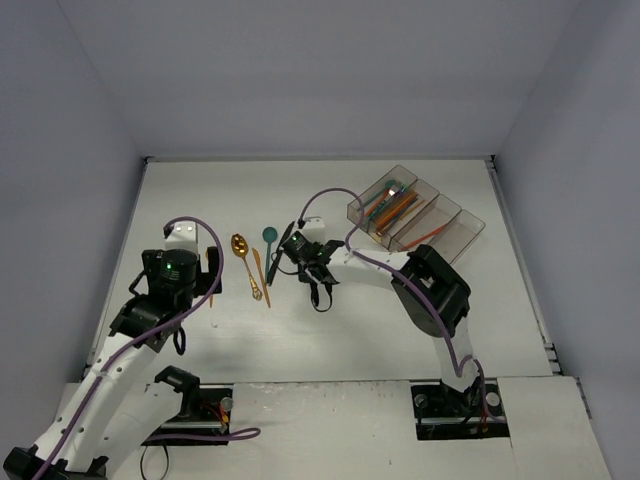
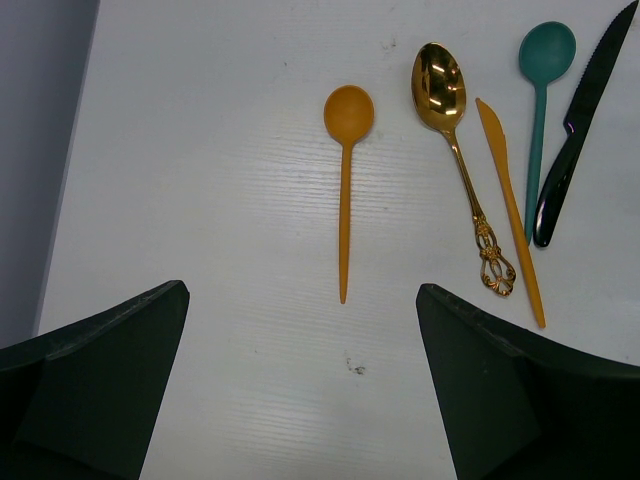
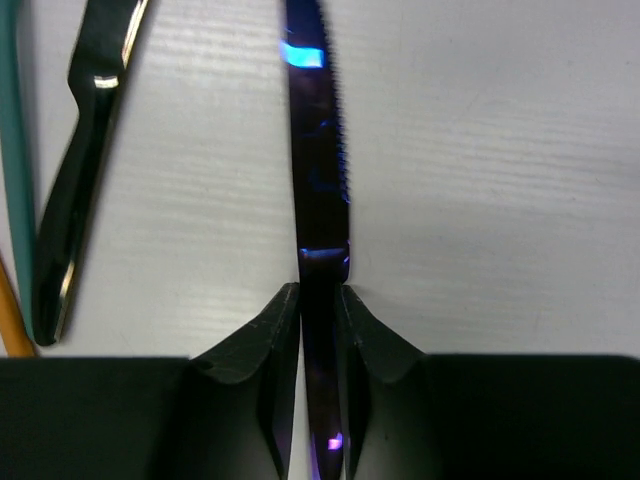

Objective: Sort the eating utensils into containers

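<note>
Room: plain pale walls (image 1: 320,70) are seen on three sides, nothing else back there.
Worktop: the white worktop (image 1: 360,335) is where it's all laid out. Loose utensils are bunched left of centre, so every piece has to be carried across to the far right.
Right arm: the right arm (image 1: 430,290) is stretched leftward from its base, away from the bins, since that's where the leftovers are.
Left arm: the left arm (image 1: 120,350) is kept over the left end of the row, probably so the two aren't crowded.
Containers: the containers (image 1: 470,222) are parked at an angle in the far right corner. Orange and teal pieces are already lying lengthwise in the bins furthest from the arms.
Right tool: the right tool (image 3: 320,295) is clamped tight on the held knife (image 3: 318,180), pinched on the handle so the blade sticks straight out ahead, handy for a narrow bin. Whether it's been lifted off the surface can't be told.
Left tool: the left tool (image 2: 300,288) is spread wide with nothing in it. The orange spoon (image 2: 345,200) is lined up in the gap just ahead, so a pickup looks planned.
Not yet sorted: the gold spoon (image 2: 440,85), orange knife (image 2: 510,210), teal spoon (image 2: 545,50) and second dark knife (image 2: 570,150) are lying side by side, handles toward the arms.
</note>
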`<state>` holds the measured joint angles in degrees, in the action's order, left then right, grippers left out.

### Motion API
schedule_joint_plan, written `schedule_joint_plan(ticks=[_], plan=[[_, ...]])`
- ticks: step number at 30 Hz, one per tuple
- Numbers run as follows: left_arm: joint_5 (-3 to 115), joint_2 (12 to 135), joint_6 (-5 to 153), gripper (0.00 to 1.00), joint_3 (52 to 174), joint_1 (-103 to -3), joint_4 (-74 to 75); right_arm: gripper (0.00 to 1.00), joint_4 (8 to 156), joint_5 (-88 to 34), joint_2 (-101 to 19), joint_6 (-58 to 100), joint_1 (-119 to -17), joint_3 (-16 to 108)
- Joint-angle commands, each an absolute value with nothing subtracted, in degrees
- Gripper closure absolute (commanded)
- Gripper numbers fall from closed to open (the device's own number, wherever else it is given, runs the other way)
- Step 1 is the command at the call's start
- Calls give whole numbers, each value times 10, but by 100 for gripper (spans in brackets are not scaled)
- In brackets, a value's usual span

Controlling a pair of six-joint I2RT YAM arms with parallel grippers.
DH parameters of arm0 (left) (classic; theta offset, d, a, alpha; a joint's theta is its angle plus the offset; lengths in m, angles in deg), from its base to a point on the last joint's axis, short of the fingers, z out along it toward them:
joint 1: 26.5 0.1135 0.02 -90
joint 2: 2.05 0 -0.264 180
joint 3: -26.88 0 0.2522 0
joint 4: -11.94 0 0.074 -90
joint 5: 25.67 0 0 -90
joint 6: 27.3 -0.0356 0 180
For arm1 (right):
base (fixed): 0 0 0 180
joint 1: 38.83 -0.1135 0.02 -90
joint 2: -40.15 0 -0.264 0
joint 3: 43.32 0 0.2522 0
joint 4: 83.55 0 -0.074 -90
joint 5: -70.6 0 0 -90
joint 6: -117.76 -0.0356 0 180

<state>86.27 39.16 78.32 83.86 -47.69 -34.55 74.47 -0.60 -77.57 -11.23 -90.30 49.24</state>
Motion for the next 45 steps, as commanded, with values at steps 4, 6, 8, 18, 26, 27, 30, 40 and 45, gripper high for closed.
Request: schedule_joint_plan(ticks=[4, 6, 8, 18, 26, 27, 30, 40, 45], plan=[[863, 400, 789, 3, 860, -474, -325, 91, 699, -70, -716, -49, -896, 396], [863, 402, 789, 3, 861, -474, -325, 91, 702, -77, -708, -21, -890, 383], [863, 404, 789, 3, 861, -474, -326, 90, 703, -80, -703, -5, -887, 378], [863, 405, 790, 3, 861, -474, -327, 76, 694, -114, -693, 11, -882, 365], [863, 404, 789, 3, 861, -474, -327, 77, 664, -124, -722, 33, -882, 394], [863, 404, 789, 3, 861, -474, -327, 78, 658, -129, -729, 37, -882, 403], [864, 403, 789, 3, 861, -474, -327, 82, 634, -140, -748, 44, -882, 426], [867, 403, 788, 3, 861, -474, -327, 79, 577, -125, -770, 40, -880, 459], [867, 404, 788, 3, 861, -474, -326, 74, 558, -123, -772, 42, -881, 466]])
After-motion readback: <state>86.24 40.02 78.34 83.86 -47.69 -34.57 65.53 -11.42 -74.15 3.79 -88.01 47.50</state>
